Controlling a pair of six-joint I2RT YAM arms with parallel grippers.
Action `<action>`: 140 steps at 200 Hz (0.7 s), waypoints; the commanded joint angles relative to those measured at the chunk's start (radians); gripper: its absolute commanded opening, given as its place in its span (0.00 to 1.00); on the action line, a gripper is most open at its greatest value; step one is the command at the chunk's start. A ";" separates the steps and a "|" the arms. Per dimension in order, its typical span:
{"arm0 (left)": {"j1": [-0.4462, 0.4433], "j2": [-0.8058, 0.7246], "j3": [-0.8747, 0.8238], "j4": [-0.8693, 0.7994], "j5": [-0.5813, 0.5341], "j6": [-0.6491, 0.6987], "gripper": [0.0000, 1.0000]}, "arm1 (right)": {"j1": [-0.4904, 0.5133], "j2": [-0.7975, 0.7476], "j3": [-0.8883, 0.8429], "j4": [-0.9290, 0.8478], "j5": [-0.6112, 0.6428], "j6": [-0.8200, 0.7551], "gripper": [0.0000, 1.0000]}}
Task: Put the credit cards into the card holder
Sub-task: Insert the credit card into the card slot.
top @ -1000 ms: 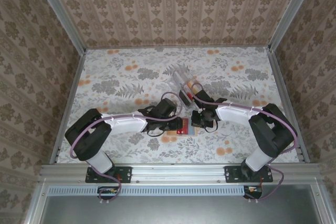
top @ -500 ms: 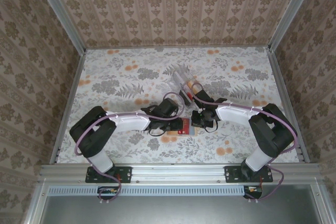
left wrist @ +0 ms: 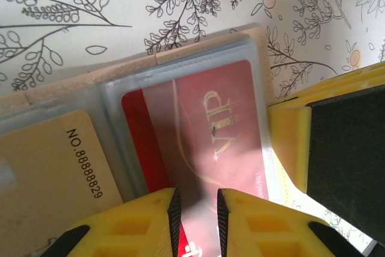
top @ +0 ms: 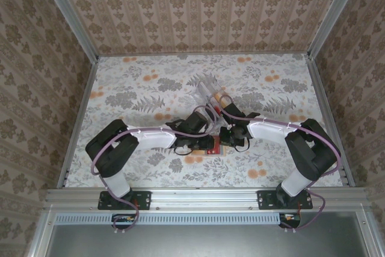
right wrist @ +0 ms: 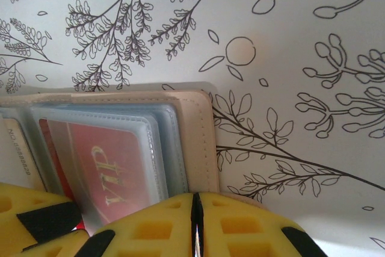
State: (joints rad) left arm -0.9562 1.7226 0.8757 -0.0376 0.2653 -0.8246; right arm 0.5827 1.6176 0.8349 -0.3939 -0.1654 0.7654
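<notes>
Two at the wallet [right wrist: 194, 130] edge — right gripper [right wrist: 197, 218] clenched, left gripper [left wrist: 197, 206] parted over red card [left wrist: 216, 124].

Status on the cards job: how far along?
Done: one. The tan card sits in the card holder.
In hand: left gripper, jaws nearly shut over the red card, which is partly in the wallet sleeve; grip unclear. Right gripper, shut, sits at the wallet's edge.
Left: push the red card the rest of the way in.
</notes>
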 commanded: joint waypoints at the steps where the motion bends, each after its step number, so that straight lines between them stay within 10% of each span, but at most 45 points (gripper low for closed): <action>1: -0.008 0.000 0.017 0.011 0.014 0.015 0.26 | 0.001 0.053 -0.048 0.015 0.041 0.018 0.13; 140: -0.007 -0.023 0.013 -0.045 -0.065 0.022 0.31 | 0.002 0.051 -0.050 0.021 0.042 0.022 0.14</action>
State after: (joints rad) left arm -0.9573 1.6695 0.8677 -0.0715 0.1932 -0.8181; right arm 0.5827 1.6165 0.8314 -0.3901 -0.1673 0.7662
